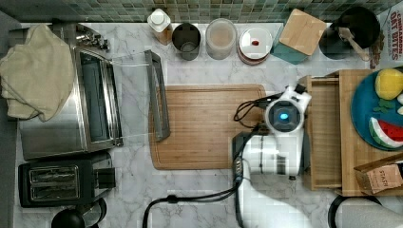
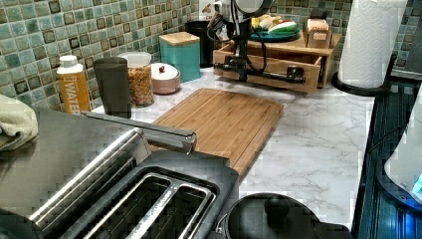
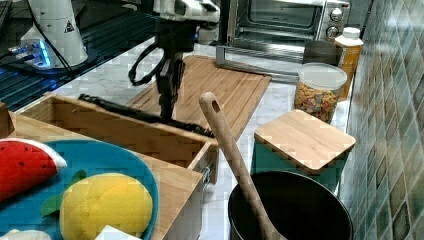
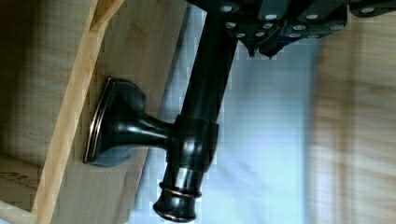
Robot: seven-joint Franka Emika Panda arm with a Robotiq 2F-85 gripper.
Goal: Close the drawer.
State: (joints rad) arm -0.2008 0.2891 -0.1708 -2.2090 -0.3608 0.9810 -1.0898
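Note:
The light-wood drawer (image 1: 325,133) stands pulled out of its wooden stand (image 1: 347,137) toward the cutting board; its front panel (image 2: 278,67) carries a dark metal bar handle (image 2: 271,75). In the right view the drawer's wall (image 3: 115,127) and the handle (image 3: 115,107) run across the middle. My gripper (image 3: 167,112) points down at the handle nearer one end. In the wrist view the handle (image 4: 205,93) sits on the drawer front (image 4: 126,60), and my gripper (image 4: 262,49) is shut, right beside the bar on the side away from the drawer. The drawer looks empty.
A wooden cutting board (image 1: 206,126) lies just in front of the drawer. The toaster oven (image 1: 95,102) beyond it has its door down. Jars and a teal canister (image 1: 299,35) line the back wall. A blue plate (image 1: 366,118) of toy fruit sits on the stand.

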